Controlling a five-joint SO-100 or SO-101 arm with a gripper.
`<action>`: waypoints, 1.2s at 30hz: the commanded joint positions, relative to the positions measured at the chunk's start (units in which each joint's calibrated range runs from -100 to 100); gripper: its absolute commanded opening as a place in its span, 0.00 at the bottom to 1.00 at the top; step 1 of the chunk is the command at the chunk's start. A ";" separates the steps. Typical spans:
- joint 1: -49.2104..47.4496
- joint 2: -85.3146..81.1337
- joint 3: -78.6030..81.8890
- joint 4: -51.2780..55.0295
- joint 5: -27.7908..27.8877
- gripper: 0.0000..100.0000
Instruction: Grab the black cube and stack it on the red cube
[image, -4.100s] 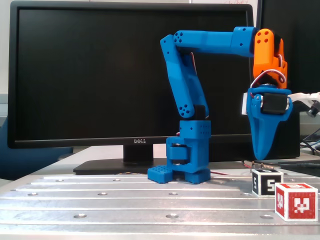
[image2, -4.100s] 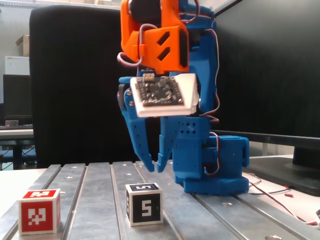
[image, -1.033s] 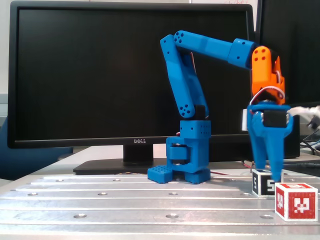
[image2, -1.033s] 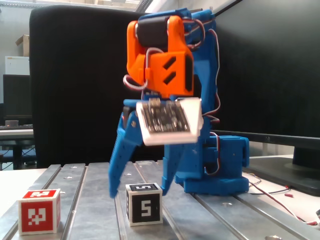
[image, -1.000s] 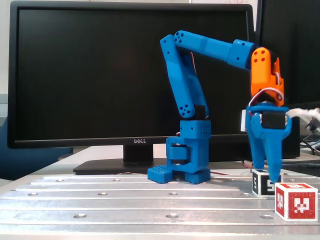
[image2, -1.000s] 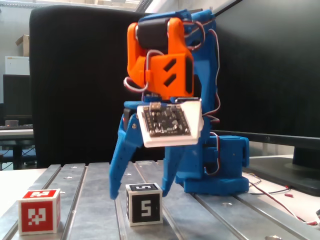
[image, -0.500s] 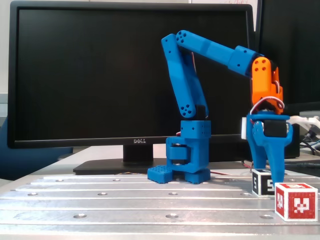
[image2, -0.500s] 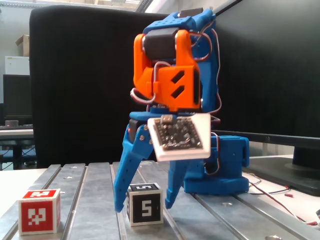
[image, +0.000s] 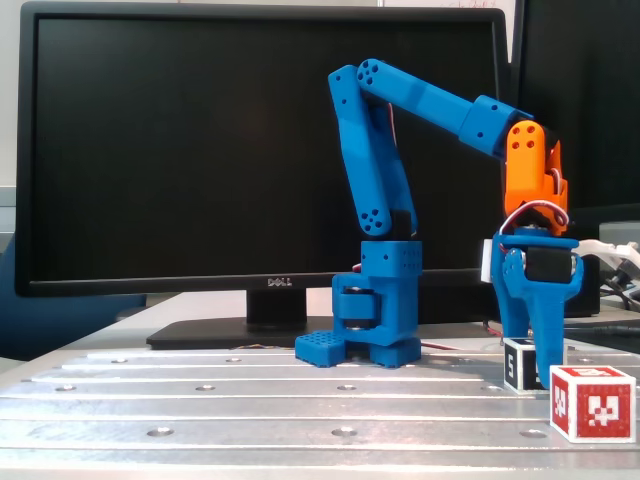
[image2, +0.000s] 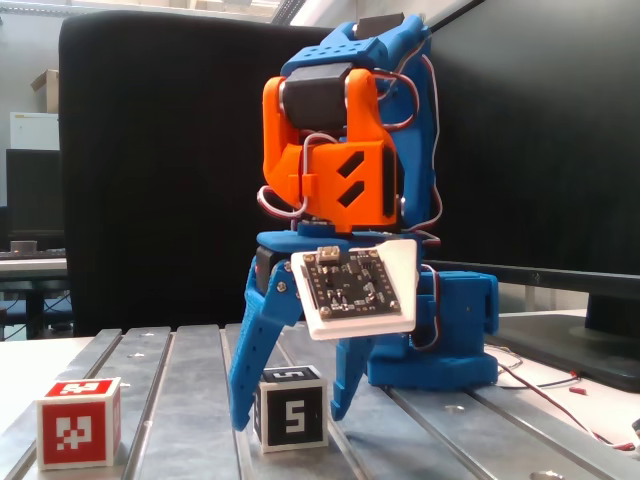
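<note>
The black cube (image2: 290, 410), with a white "5" on its face, rests on the metal table (image2: 190, 400). My blue gripper (image2: 289, 414) is open and lowered over it. One finger (image2: 250, 360) stands to the cube's left and the other to its right, with small gaps on both sides. In a fixed view, the gripper (image: 536, 358) partly hides the black cube (image: 518, 366). The red cube (image: 592, 403) with its white marker panel sits just in front of it. In the other fixed view, the red cube (image2: 80, 422) stands apart at the far left.
The arm's blue base (image: 375, 320) is bolted to the slotted aluminium table. A large Dell monitor (image: 260, 150) stands behind it. Loose red and white cables (image2: 560, 395) lie on the table's right side near a second monitor stand.
The gripper opened and came down from above the black cube until its fingers straddle it near the table. Neither cube has moved.
</note>
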 joint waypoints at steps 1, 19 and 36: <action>0.36 -0.29 -2.02 0.03 0.21 0.27; 0.51 -0.12 -3.28 0.20 0.32 0.27; 0.51 -0.38 -3.28 0.20 0.32 0.21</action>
